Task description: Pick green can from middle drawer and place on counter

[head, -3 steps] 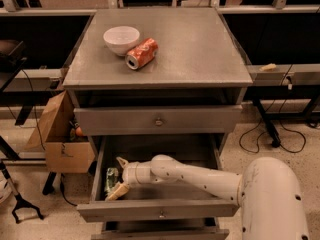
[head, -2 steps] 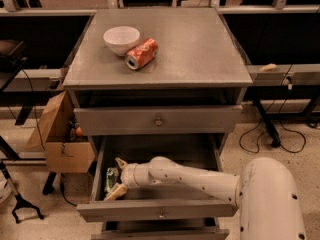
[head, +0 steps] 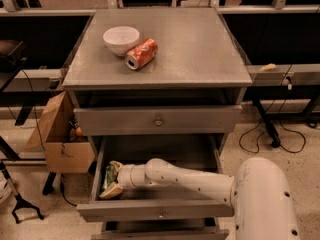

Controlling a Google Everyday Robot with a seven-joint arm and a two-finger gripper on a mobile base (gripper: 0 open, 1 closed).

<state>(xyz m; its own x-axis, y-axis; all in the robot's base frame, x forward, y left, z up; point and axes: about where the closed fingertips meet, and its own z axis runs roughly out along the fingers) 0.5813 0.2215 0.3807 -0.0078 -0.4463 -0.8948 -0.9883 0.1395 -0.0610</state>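
Observation:
The green can [head: 107, 177] lies in the open middle drawer [head: 155, 210], against its left wall. My gripper [head: 112, 179] is inside the drawer at the can, reached in from the right on the white arm [head: 190, 180]. The can shows only as a dark green patch at the gripper's tip; the rest is hidden behind it. The counter [head: 195, 49] is the grey top of the cabinet, above the closed top drawer [head: 158, 120].
A white bowl [head: 121, 39] and an orange-red soda can [head: 141, 53] on its side sit at the counter's back left. A cardboard box [head: 60, 136] stands on the floor left of the cabinet. Cables lie on the floor at right.
The arm has crept slightly to the left inside the drawer, bringing the gripper closer against the green can. The gripper has partly closed. Nothing else has moved.

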